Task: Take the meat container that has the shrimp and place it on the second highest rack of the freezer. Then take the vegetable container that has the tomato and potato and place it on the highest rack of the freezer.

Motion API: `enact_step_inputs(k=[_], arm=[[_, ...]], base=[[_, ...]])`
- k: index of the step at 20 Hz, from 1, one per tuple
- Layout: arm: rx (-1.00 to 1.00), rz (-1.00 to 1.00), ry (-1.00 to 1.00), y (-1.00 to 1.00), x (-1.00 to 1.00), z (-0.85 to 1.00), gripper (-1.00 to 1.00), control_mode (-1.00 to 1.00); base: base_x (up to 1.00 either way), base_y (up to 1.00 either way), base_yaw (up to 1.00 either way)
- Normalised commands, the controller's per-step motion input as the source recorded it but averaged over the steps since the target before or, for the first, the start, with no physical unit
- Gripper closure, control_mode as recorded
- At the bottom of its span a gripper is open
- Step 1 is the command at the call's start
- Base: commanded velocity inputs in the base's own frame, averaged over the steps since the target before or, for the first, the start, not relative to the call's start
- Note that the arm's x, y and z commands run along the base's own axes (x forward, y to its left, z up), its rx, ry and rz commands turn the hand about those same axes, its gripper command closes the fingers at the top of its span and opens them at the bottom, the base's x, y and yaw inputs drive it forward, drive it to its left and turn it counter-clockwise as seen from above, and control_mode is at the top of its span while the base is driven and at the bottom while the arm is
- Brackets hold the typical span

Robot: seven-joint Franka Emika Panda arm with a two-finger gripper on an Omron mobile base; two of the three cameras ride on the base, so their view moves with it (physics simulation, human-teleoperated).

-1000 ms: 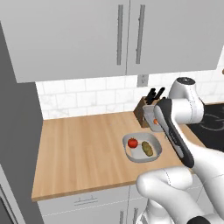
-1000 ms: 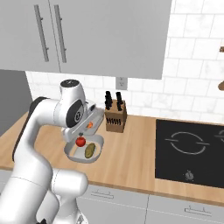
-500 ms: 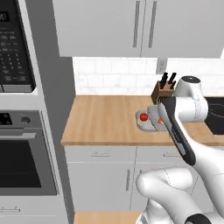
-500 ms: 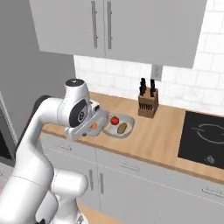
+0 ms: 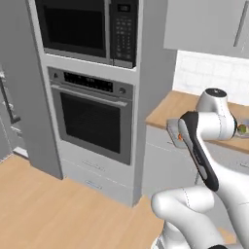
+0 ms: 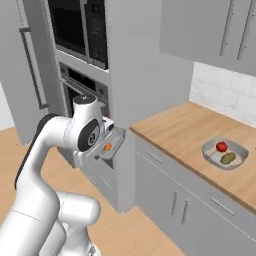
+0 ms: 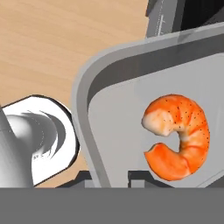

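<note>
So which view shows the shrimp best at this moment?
The hand view: the shrimp is large and sharp there, curled on the floor of the meat container. In the right base view it is a small orange speck in the held tray. In the left base view it is barely a sliver beside the arm.

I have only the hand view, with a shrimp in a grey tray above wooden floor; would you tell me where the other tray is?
Observer: The vegetable container sits on the wooden counter, holding the tomato and potato.
Operator: Is my tray off that counter?
Observer: Yes, the tool holds the meat container in the air past the counter's end.
Operator: What stands ahead?
Observer: The wall oven, below a microwave.
</note>
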Motion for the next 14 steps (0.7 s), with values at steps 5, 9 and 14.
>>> enact_step_inputs(k=[5, 9, 14], arm=[[0.0, 0.0, 0.0, 0.0, 0.0, 0.0, 1.0, 1.0], [0.0, 0.0, 0.0, 0.0, 0.0, 0.0, 1.0, 1.0], [0.0, 0.0, 0.0, 0.0, 0.0, 0.0, 1.0, 1.0]], base=[[0.02, 0.69, 0.55], [0.26, 0.97, 0.25], [0.29, 0.85, 0.17]])
